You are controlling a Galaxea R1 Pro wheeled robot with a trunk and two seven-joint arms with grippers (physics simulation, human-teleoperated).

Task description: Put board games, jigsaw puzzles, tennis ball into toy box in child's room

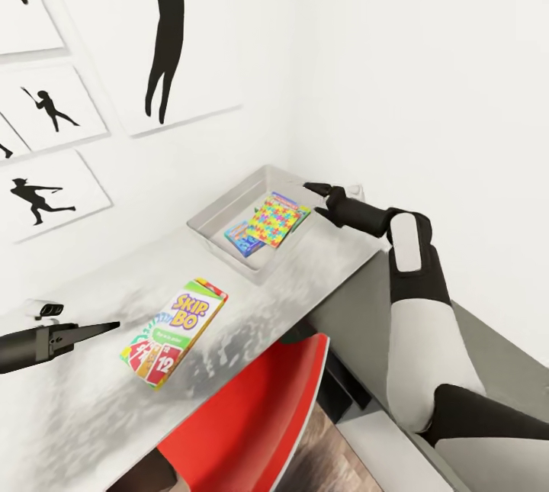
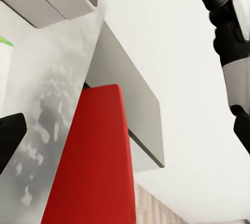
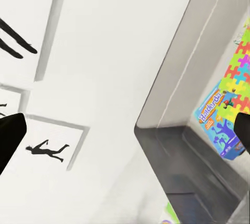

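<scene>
The toy box [image 1: 229,211] stands at the centre of the head view, on the far end of the desk [image 1: 91,400], close to the white wall. Inside it lie the multicoloured jigsaw puzzle [image 1: 274,220] and, partly under it, the blue board game [image 1: 242,239]. The right end effector [image 1: 316,188] hovers at the box's right rim; in the right wrist view its fingers are apart and hold nothing. The Skip-Bo box [image 1: 174,330] lies flat on the desk, lower left of centre. The left end effector [image 1: 103,327] points at it from the left edge, just beside it; I cannot tell if its fingers are apart. A red chair [image 1: 252,416] stands under the desk.
</scene>
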